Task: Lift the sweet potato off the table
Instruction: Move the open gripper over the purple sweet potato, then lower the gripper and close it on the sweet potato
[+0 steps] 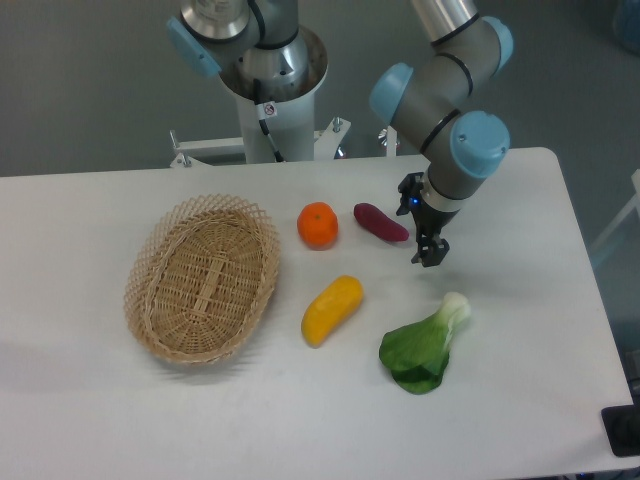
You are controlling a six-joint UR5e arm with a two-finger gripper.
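Note:
The sweet potato [381, 222] is a small dark reddish-purple tuber lying on the white table [520, 330], right of the round orange fruit. My gripper [430, 254] hangs just to the right of the sweet potato's right end, a little nearer the camera, close to the table surface. It holds nothing. Its dark fingers are seen edge-on, so I cannot tell how far apart they stand.
A round orange fruit [318, 225] lies left of the sweet potato. A yellow-orange oblong vegetable [332, 310] lies in front of it. A green bok choy [424, 346] lies at the front right. A wicker basket [204, 277] stands at the left.

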